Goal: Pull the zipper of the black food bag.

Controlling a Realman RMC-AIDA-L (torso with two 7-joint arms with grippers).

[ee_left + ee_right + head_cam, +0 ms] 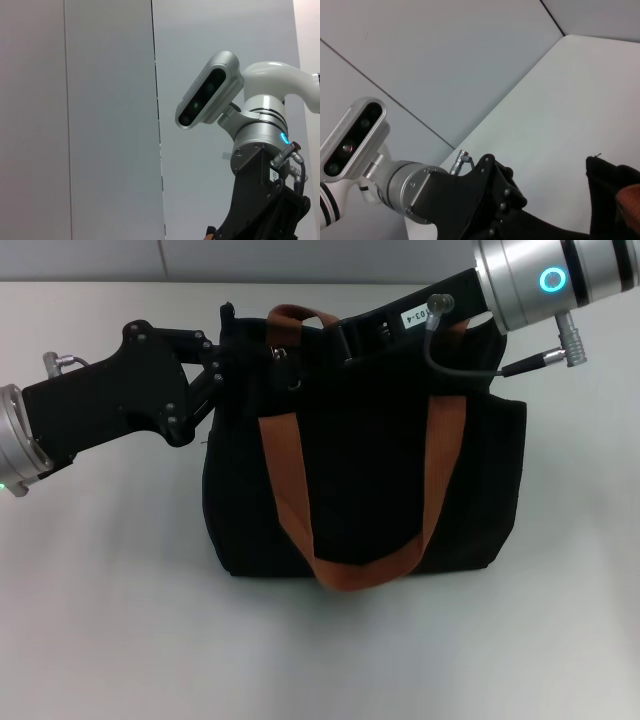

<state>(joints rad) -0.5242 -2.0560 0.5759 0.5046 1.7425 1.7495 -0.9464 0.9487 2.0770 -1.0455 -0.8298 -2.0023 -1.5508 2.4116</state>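
The black food bag stands upright in the middle of the white table in the head view, with two orange-brown strap handles. A small silver piece, the zipper pull, shows on the bag's top edge. My left gripper reaches in from the left and meets the bag's top left corner. My right gripper comes down from the upper right onto the top edge, just right of the silver pull. Both tips merge with the black fabric. The right wrist view shows the left gripper's body and the bag's corner.
The white table runs all around the bag. A grey panelled wall stands behind it. The left wrist view shows the right arm's wrist and its camera. A black cable hangs from the right wrist over the bag.
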